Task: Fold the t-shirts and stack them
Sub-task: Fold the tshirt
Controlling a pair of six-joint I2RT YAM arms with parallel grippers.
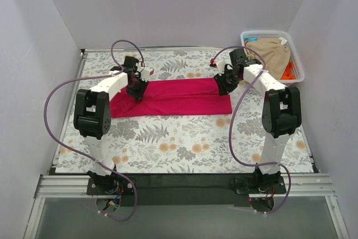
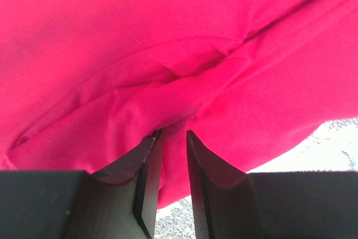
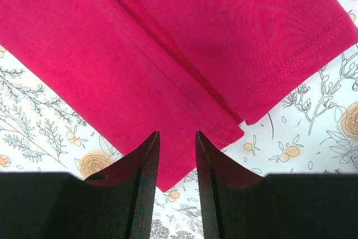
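The pink shirt (image 1: 173, 98) lies as a long strip across the bench (image 1: 168, 144), left to right. At its puckered left end the left fingers (image 2: 146, 166) stand narrow, and I cannot tell whether they grip. The right fingers (image 3: 142, 172), narrow and empty, hover over the right hem.

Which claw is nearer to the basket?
Right. The right claw is over the shirt at its end toward the basket; the left claw is over the opposite end.

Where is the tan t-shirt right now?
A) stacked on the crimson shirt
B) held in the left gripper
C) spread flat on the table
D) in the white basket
D: the tan t-shirt lies bunched inside the white basket, far right in the overhead view.
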